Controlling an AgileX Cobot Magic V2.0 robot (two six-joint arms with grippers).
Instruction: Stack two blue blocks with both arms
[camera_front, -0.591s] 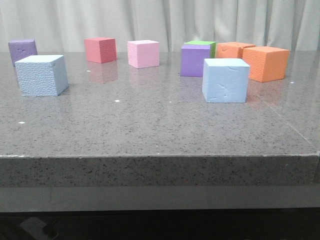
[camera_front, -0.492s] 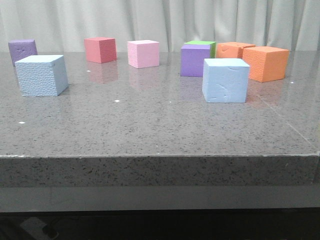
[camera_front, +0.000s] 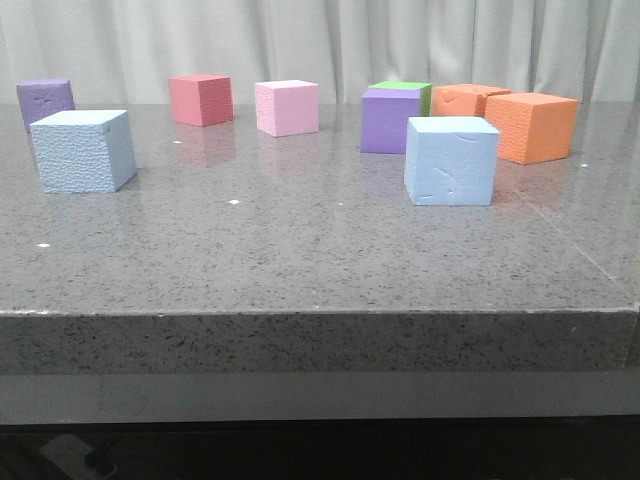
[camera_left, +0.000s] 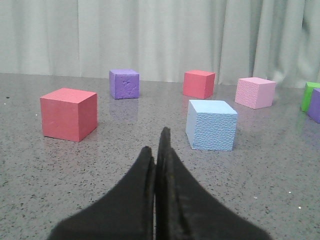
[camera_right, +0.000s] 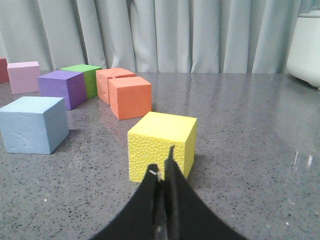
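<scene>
Grey stone table; we see both blue blocks well apart, unstacked; left gripper and right gripper pinched closed, empty

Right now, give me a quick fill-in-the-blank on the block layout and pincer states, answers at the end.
1. The left pincer is ____ and holds nothing.
2. The block right ahead of the right pincer is ____ in colour.
3. The two blue blocks, the left blue block and the right blue block, are not yet ____.
4. Behind the purple block a ____ block shows.

Answers: shut; yellow; stacked; green
</scene>
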